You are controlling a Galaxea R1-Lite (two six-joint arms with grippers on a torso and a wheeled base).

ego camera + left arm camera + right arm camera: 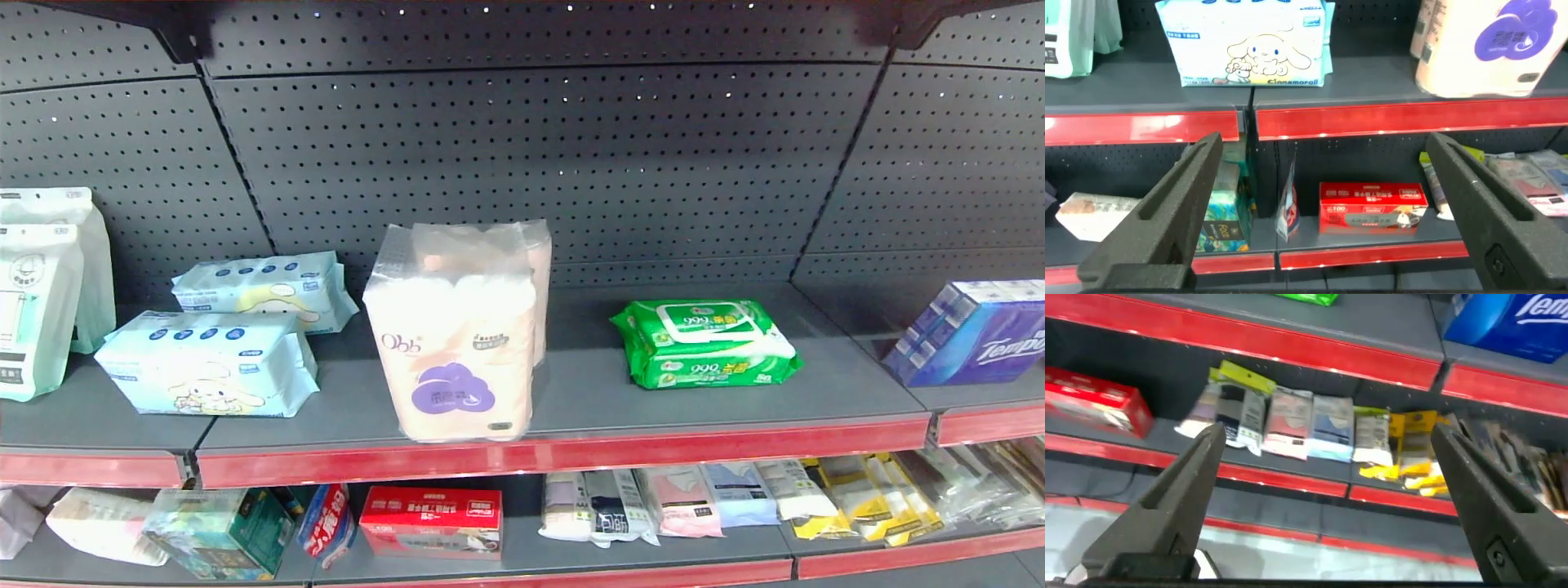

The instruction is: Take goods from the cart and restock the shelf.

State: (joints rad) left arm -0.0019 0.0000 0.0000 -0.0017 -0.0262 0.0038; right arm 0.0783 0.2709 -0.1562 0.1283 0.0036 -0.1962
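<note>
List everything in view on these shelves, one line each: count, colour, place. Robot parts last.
shelf: 3 tiers, dark grey, red front strips
standing pouches: 2, white-mint, upper tier, far left
tissue packs: 2, light blue, upper tier left, one behind the other
toilet roll pack: 1, peach-white, purple mark, upper tier centre, front edge; more seems to stand behind it
wipes pack: 1, green, upper tier, right of centre
tissue multipack: 1, blue, upper tier, far right
teal boxes: 2, middle tier left
red box: 1, middle tier centre
flat packets: a row, pale and yellow, middle tier right
left gripper: black fingers open, before the shelf
right gripper: black fingers open, before the shelf
</note>
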